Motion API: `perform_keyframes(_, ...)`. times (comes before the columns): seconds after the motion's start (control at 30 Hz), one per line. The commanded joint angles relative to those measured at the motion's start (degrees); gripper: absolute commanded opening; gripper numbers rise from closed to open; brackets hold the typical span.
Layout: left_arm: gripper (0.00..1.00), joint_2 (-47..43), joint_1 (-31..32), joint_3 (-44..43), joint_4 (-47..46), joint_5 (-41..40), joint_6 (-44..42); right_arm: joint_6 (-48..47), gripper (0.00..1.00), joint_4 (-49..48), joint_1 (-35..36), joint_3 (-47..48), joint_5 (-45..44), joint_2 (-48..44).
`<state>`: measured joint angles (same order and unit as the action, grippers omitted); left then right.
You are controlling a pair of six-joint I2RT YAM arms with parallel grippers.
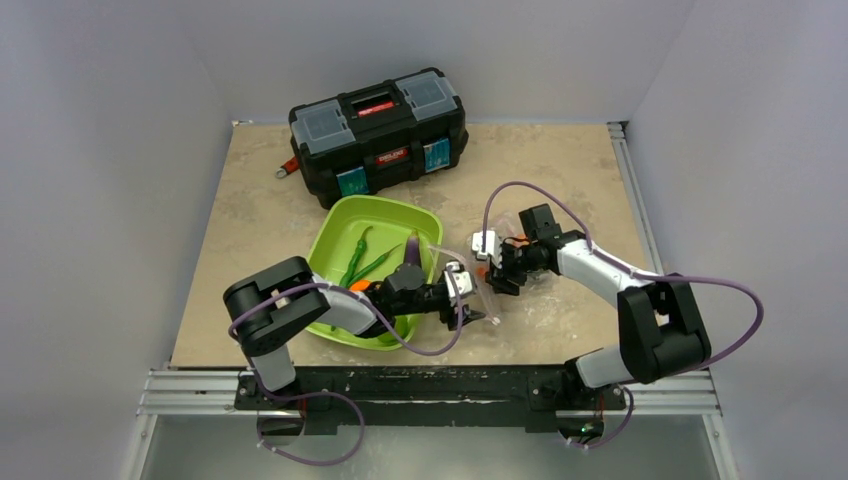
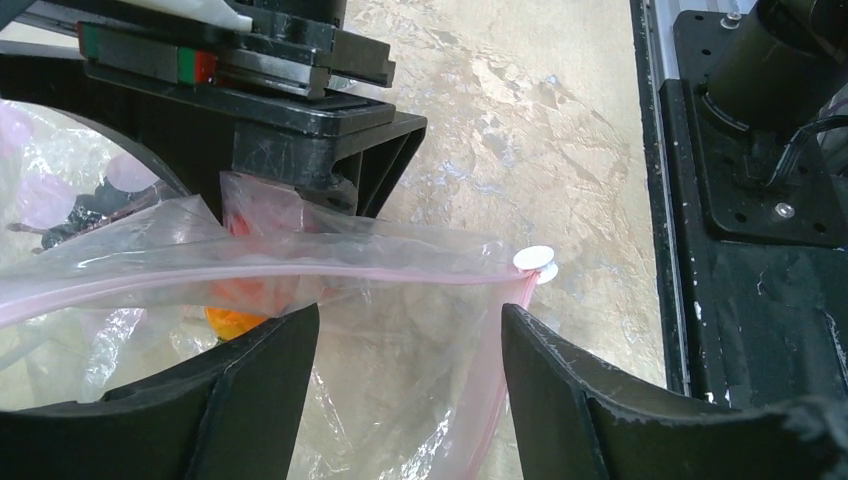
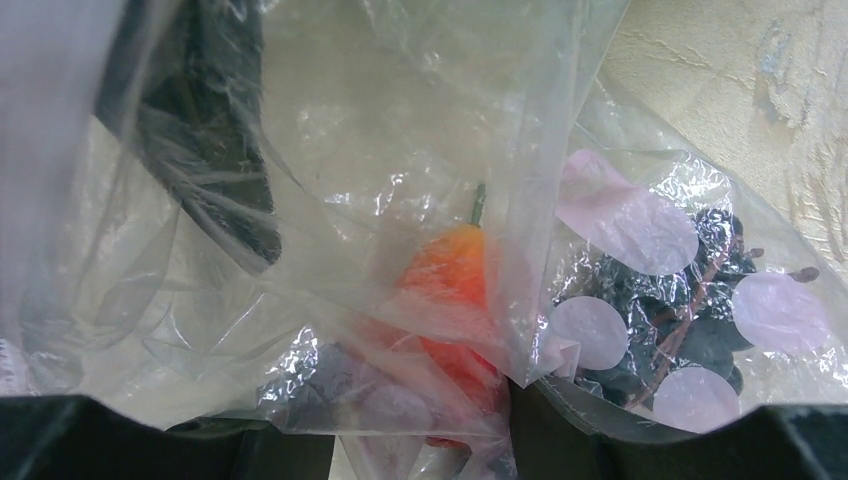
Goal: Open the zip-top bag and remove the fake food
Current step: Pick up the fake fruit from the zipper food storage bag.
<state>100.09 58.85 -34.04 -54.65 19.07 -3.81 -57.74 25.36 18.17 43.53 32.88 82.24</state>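
Standing wide apart, the fingers (image 2: 262, 385) of the left gripper (image 2: 405, 322) pinch nothing. Only loose film of the zip-top bag (image 2: 400, 255) lies across the gap. The pink zip strip (image 2: 300, 280) runs just above the fingertips and ends at a white slider (image 2: 537, 260).

The right gripper (image 3: 420, 432) has the bag pressed over its camera. Its dark fingers (image 3: 650, 445) show only at the lower edge, with film and an orange-red fruit (image 3: 450, 275) in the space between them. I cannot tell if they are clamping something or not.

Beside this fruit, inside the bag, lie dark berries (image 3: 690, 315) behind pale round spots on the plastic.

In the top view the bag is between the two grippers, which nearly meet, just to the right of the lime-green tray (image 1: 335, 225). Some fake food is already in the tray: green chili peppers (image 1: 358, 258) and a purple eggplant (image 1: 412, 247). A black toolbox (image 1: 378, 135) stands behind the tray, at the far edge of the table (image 1: 560, 170).
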Motion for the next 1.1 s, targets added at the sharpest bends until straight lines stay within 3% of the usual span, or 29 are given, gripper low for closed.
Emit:
perform_keyframes(0.0, 0.66, -0.7, -1.3, 0.7, -4.6, 0.4, 3.3, -1.1, 0.35, 1.7, -0.2, 0.0, -4.1, 0.4)
perform_keyframes(0.33, 0.65, -1.8, -6.2, 1.9, -8.4, 4.9, 17.9, -16.9, 0.14, 5.5, -1.9, -3.4, 8.1, -11.5)
perform_keyframes(0.63, 0.65, -3.1, -8.5, 1.2, -8.8, 6.9, 27.7, -30.6, 0.1, 11.6, -4.9, -1.9, 16.3, -13.9)
perform_keyframes(0.73, 0.65, -3.0, -8.6, 0.6, -7.9, 7.6, 26.6, -27.5, 0.09, 9.6, -4.8, -1.6, 14.6, -13.1)
perform_keyframes(0.8, 0.65, -2.9, -8.6, 0.8, -7.6, 7.8, 24.8, -24.9, 0.13, 10.1, -4.8, 0.0, 13.3, -11.6)
perform_keyframes(0.97, 0.66, -3.6, -8.6, -1.7, -1.3, 9.1, 18.2, -21.6, 0.49, 7.4, -4.8, 0.6, 9.2, -10.3)
perform_keyframes(1.07, 0.65, -3.6, -8.4, -5.4, 7.3, 7.3, 13.1, -20.7, 0.55, 7.8, -5.9, 3.4, 7.6, -8.9)
